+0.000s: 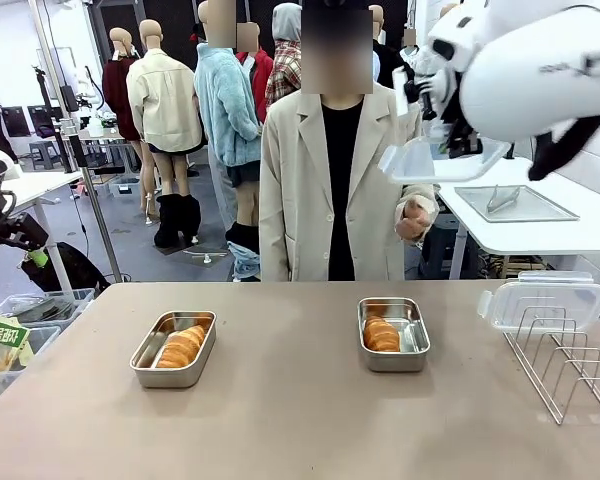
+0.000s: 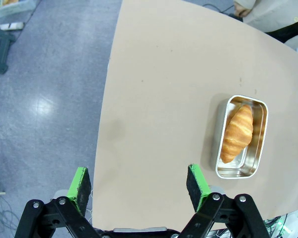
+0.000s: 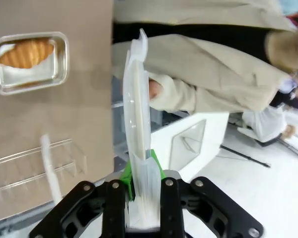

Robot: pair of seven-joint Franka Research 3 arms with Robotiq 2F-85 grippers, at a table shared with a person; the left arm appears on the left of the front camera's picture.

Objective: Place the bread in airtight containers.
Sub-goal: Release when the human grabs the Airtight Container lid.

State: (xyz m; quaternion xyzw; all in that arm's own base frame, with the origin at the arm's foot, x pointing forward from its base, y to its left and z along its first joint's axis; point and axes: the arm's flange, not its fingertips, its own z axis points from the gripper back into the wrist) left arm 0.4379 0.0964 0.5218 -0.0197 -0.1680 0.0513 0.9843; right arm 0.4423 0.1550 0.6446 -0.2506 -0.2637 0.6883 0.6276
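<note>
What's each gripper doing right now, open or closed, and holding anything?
Left gripper: open, holding nothing.
Right gripper: closed on a clear lid, held up off the table.

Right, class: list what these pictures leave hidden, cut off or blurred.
Front view: wire rack cut by the right edge.
Left wrist view: person cut by the top edge.
Right wrist view: lid edge-on in the right tool, clips unreadable; wire rack blurred.
</note>
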